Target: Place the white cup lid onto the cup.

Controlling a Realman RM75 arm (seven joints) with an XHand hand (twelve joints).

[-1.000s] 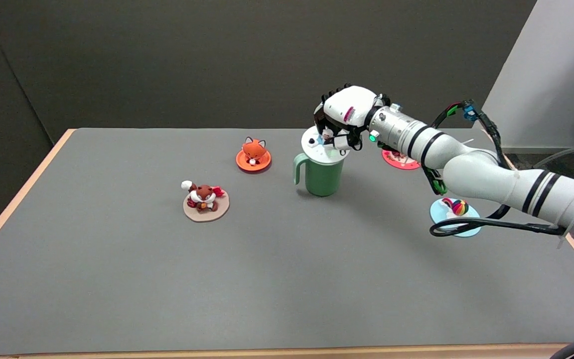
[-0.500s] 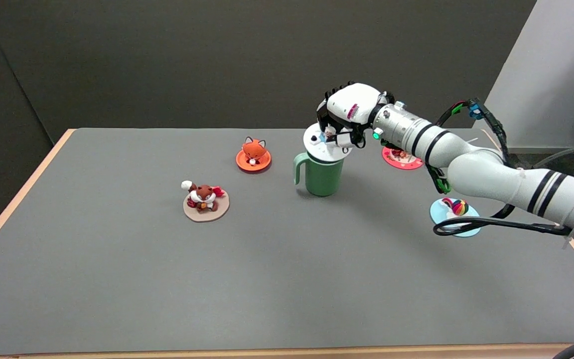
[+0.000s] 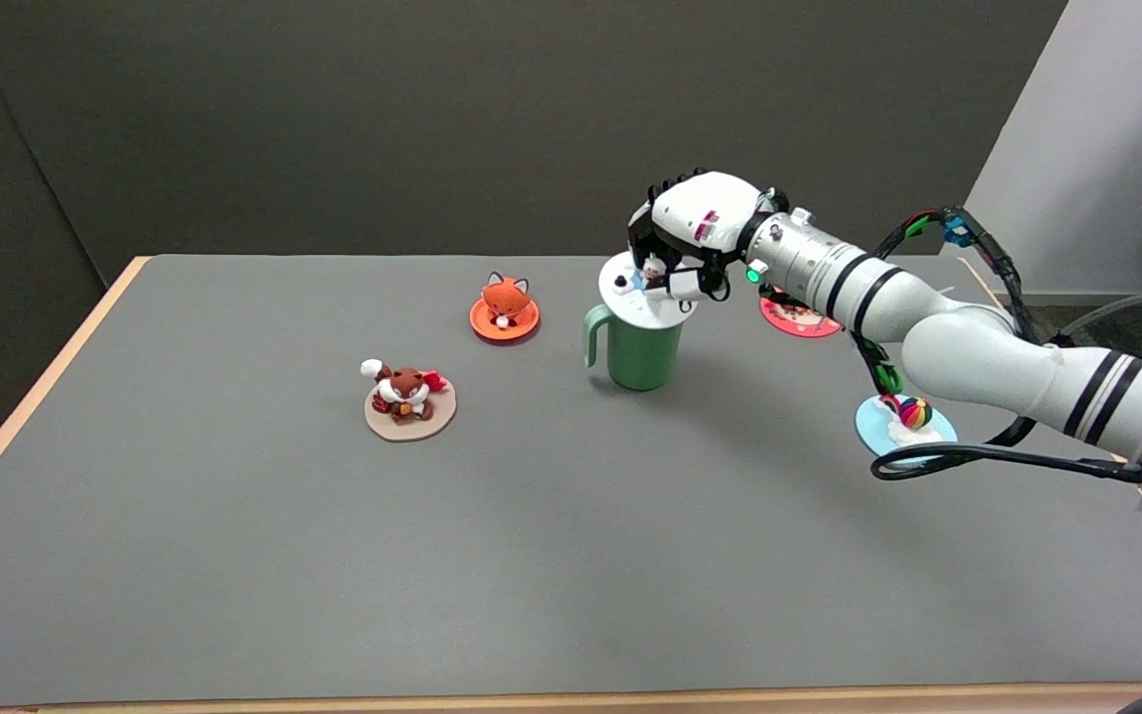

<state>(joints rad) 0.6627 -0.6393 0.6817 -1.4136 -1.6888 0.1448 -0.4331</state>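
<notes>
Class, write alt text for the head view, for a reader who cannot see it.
The robot's right hand holds a white cup lid on top of a green cup on a grey table. Other lids with small figures lie around it: orange and tan to the left, red and light blue to the right.

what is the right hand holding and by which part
The right hand holds the white lid by the small figure on its top, with the lid resting on the green cup.
</notes>
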